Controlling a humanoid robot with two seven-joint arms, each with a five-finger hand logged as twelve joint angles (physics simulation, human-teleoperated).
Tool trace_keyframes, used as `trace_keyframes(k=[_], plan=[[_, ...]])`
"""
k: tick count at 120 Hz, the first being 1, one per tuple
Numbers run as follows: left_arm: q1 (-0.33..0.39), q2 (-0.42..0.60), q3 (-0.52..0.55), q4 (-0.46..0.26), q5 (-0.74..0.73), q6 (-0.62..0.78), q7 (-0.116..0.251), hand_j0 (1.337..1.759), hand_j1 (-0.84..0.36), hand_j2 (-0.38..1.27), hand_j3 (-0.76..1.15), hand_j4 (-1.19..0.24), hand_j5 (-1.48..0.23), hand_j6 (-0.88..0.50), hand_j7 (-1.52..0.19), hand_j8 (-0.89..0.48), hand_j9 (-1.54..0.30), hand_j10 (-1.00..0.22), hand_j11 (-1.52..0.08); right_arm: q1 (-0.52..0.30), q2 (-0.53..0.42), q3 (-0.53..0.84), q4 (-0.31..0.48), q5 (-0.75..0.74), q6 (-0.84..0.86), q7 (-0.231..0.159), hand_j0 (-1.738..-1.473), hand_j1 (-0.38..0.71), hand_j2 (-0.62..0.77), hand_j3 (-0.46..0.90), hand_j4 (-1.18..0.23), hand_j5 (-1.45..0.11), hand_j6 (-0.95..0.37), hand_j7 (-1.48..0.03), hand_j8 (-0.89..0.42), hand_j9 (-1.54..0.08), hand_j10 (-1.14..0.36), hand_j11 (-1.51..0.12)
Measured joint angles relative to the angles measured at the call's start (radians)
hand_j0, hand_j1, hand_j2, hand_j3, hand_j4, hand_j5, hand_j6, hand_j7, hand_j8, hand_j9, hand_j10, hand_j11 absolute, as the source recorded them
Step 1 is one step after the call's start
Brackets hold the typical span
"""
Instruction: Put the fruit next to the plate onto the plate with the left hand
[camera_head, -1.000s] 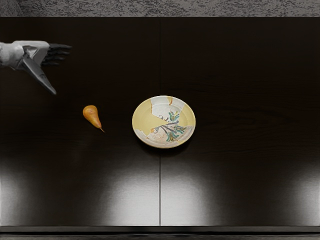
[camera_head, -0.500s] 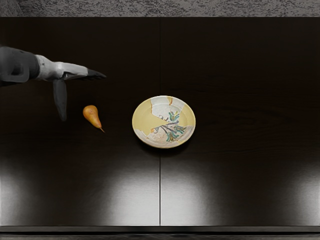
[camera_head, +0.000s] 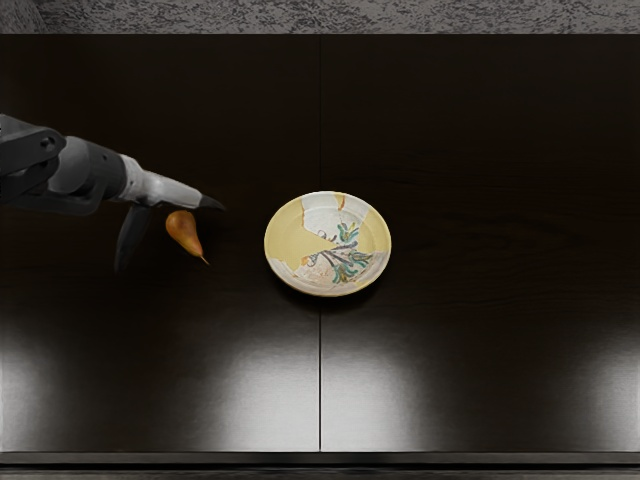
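One left hand (camera_head: 160, 194) is descending, wide open and empty, onto the pear (camera_head: 182, 231) beside its thumb, plate (camera_head: 278, 238) beyond its fingertips.

Pear (camera_head: 183, 233): small, orange-brown, lying on its side on the dark table (camera_head: 480, 340). Its rounded end faces the far edge and its thin stem tip points toward the near side and the plate. Plate (camera_head: 282, 240): round, shallow, yellow with white patches and a blue-green sprig motif. It lies flat near the pear, not touching it.
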Motion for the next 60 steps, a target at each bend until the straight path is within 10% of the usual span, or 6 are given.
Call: trace_keyframes(k=[60], plan=[[-0.010, -0.030, 0.026, -0.001, 0.026, 0.000, 0.000, 1.658, 0.35, 0.00, 0.00, 0.00, 0.00, 0.00, 0.00, 0.00, 0.00, 0.00, 0.00, 0.000, 0.000, 0.000, 0.000, 0.000, 0.000, 0.000, -1.658, -0.32, 0.00, 0.00, -0.02, -0.03, -0.02, -0.03, -0.02, -0.03, -0.02, -0.03]])
